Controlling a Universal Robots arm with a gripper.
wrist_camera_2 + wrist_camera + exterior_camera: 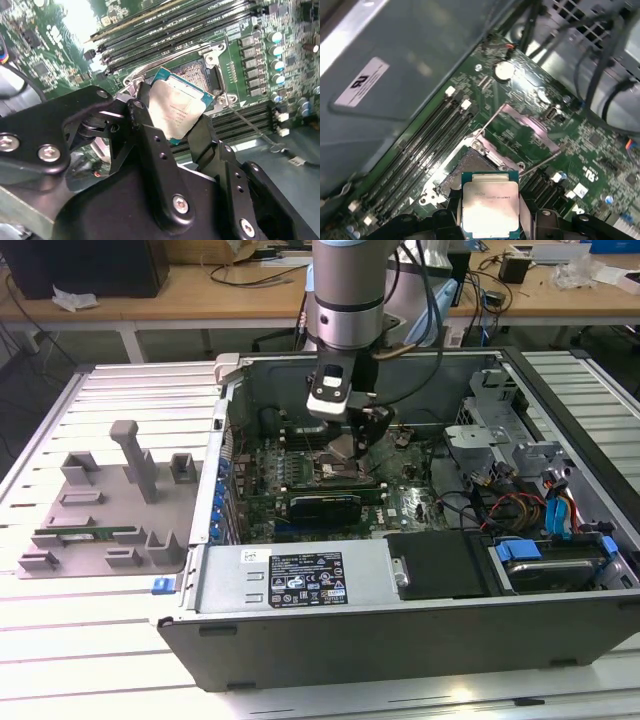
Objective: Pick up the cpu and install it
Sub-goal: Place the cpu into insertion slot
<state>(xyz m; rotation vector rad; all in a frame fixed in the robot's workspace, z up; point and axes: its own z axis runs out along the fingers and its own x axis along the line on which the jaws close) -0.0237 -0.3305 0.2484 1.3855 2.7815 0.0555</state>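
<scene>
My gripper (172, 122) is shut on the cpu (175, 111), a flat square chip with a silver top and a thin teal rim. In both wrist views the black fingers (447, 212) clamp two opposite edges of the cpu (489, 207). The chip hangs tilted just above the open black socket (200, 67) on the green motherboard, close to it but apart from it. The socket (465, 167) has its metal frame (527, 127) swung open. In the exterior view the gripper (352, 445) sits inside the open computer case over the board's middle, above the socket (335, 472).
Long memory slots (427, 145) run beside the socket. Cables (520, 505) and drive bays (560, 560) crowd the case at the exterior view's right. A grey fixture tray (100, 505) holding a green memory stick (85, 535) lies outside the case at the exterior view's left.
</scene>
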